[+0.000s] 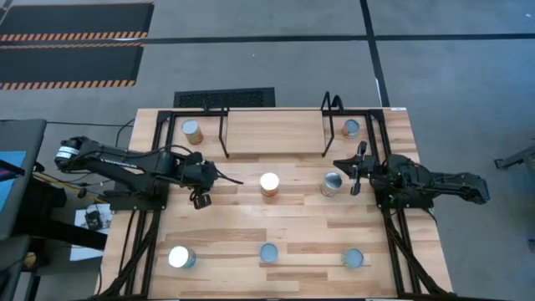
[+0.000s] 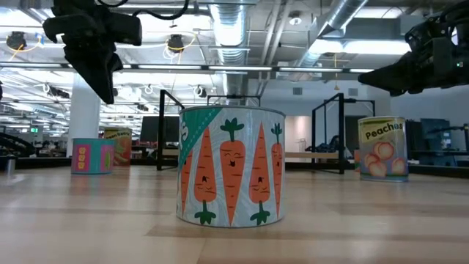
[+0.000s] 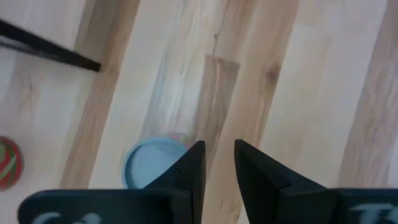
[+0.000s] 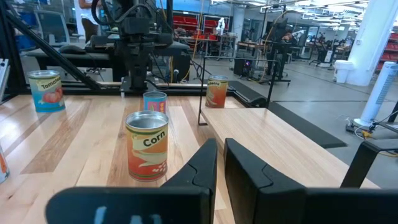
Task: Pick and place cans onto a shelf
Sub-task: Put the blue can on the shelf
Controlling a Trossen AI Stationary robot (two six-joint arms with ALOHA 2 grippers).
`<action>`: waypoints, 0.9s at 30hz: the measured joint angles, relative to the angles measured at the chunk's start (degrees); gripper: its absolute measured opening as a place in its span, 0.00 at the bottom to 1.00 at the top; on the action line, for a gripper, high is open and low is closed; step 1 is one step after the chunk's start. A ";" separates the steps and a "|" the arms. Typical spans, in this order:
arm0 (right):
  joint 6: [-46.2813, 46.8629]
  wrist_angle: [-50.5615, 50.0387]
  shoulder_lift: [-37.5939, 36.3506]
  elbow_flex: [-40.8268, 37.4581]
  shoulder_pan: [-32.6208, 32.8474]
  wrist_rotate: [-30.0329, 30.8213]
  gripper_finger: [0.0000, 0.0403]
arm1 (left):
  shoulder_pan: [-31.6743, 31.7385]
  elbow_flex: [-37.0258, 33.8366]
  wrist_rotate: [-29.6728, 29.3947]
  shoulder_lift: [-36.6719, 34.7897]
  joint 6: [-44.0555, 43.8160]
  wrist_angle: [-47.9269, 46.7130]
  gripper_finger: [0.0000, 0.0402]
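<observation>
Pale wooden tabletop (image 1: 251, 242) carries the cans, none of them on the shelf (image 1: 272, 132) at its far edge. From the left: one can (image 1: 192, 131) stands beside the shelf's left legs, another (image 1: 180, 257) near the front. The left gripper (image 1: 201, 199) hangs over a pink and blue can, fingers (image 3: 189, 171) nearly together, holding nothing. Centre: a bright-topped can (image 1: 269, 184), and a blue-lidded one (image 1: 268, 253) in front. Further right stand a peaches can (image 1: 333, 185), a front can (image 1: 353, 258) and one (image 1: 351, 128) by the shelf's right legs. The right gripper (image 1: 358, 170), nearly closed and empty, sits just beside the peaches can.
</observation>
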 joint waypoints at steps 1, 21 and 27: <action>0.00 0.02 0.00 0.00 -0.02 0.00 0.14 | 0.00 -0.06 0.28 -0.03 -0.36 -0.01 0.18; 0.00 0.02 0.00 0.02 -0.02 0.00 0.14 | -0.08 -0.20 -4.24 13.53 -3.25 -2.19 0.18; 0.00 0.02 0.00 0.01 0.00 0.00 0.14 | 1.03 -0.20 -4.98 17.44 -3.50 -2.20 0.18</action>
